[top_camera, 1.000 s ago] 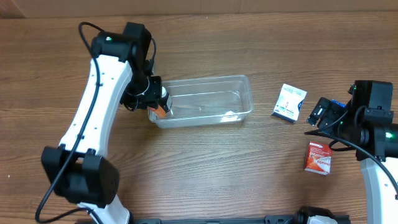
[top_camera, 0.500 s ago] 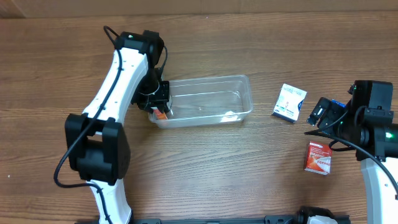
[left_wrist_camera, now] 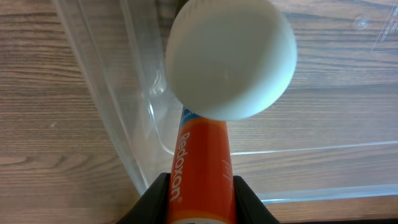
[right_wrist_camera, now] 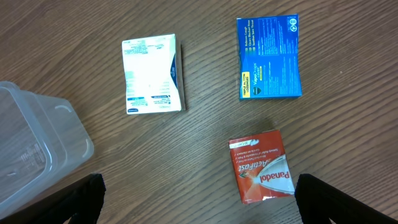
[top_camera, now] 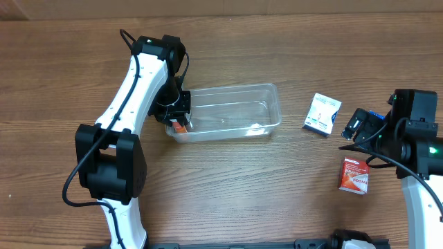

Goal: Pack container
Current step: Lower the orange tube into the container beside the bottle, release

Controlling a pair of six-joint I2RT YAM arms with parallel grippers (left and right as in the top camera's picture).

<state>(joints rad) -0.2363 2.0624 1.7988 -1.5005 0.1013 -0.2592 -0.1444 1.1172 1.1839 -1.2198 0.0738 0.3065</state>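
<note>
Container (top_camera: 228,88) sits right under the left gripper (left_wrist_camera: 200,198), which pinches an orange tube (left_wrist_camera: 202,168) over its near end, long axis running away toward the far-off, spread right gripper (right_wrist_camera: 199,205).

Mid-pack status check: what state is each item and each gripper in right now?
container: upright, lidless, no box inside.
Redoxon tube: gripped, white cap on, pointing into the container's left end.
left gripper: shut on the Redoxon tube.
right gripper: open, empty, above the boxes.
white box: flat on the table, outside the container.
blue box: flat, outside.
red Panadol box: flat, outside.
</note>
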